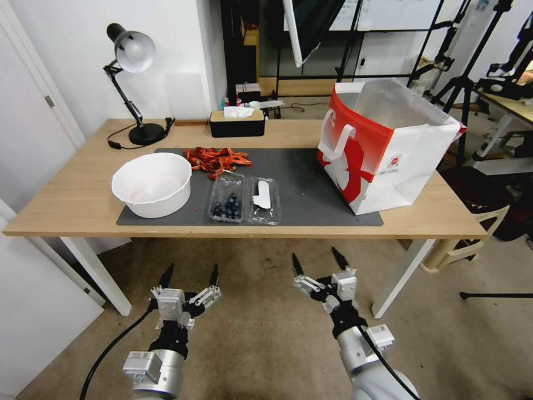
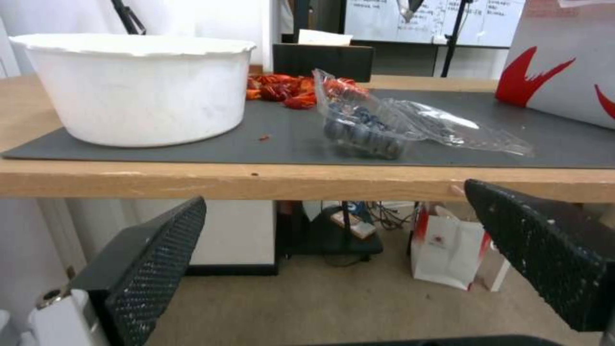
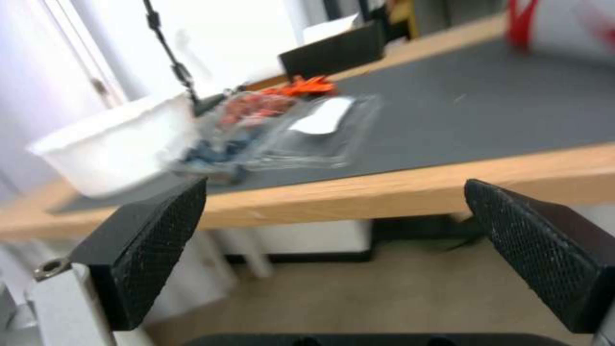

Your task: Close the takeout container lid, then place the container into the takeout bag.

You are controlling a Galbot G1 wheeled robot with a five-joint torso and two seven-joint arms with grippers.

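A pale wooden tabletop [image 1: 78,194] on white legs stands against a white wall, carrying a dark grey rectangular mat [image 1: 311,183]. Beige carpet covers the floor below, and black tripods and stands crowd the room behind.

On the mat, the takeout container [image 1: 227,199] lies open near the front edge: a small clear, thin plastic clamshell with dark round blueberries in its tray. The lid [image 1: 263,200] is folded flat on the mat beside the tray, toward the robot's right, its white oblong label facing up.

Just left of the container sits a big white round bowl [image 1: 152,183] with a slightly ragged rim. Behind the container is a loose heap of red scraps [image 1: 216,159]. A black tissue box [image 1: 237,123] and a black desk lamp [image 1: 133,83] stand along the back edge.

The takeout bag [image 1: 383,150] stands upright and open on the right end of the mat, stiff red and white paper with a white strap handle, well apart from the container.

The left gripper [image 1: 189,274] and the right gripper [image 1: 317,260] hang in front of the tabletop's front edge, slightly higher than the tabletop, each with textured black jaws spread wide and empty.
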